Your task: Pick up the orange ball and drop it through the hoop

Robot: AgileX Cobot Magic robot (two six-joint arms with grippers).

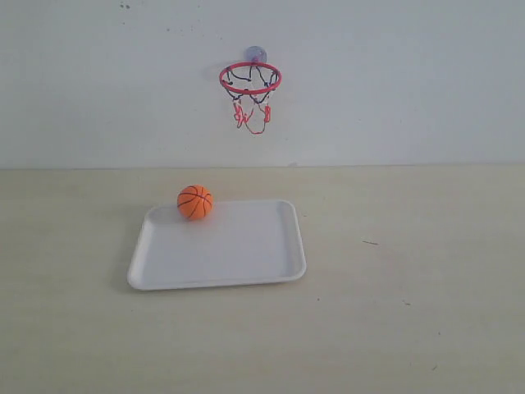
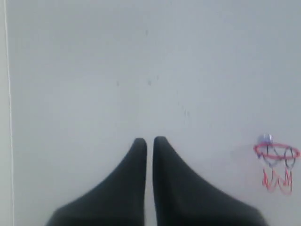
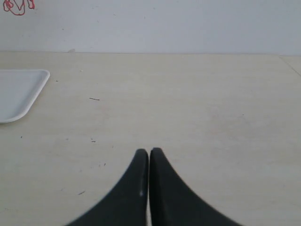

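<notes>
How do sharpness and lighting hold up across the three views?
Exterior view: flat light; the orange ball throws a faint shadow on the white tray. Left wrist view: soft focus, the hoop smeared, the left gripper a dark shape. Right wrist view: table crisper, right gripper equally black.

Soft, even light with a cool cast and no glare; the frames are low in detail.

In the exterior view the tray (image 1: 215,282) throws a faint shadow along its left and near edges, the orange ball (image 1: 195,202) darkens a small patch beneath it, and the hoop (image 1: 250,89) leaves a pale smudge on the wall (image 1: 394,74). The left wrist view is softest: far beyond the left gripper (image 2: 149,140) the hoop blurs. The right gripper (image 3: 149,151) reads flat black with one tiny glint, and the table (image 3: 197,103) ahead of it is fairly sharp.
</notes>
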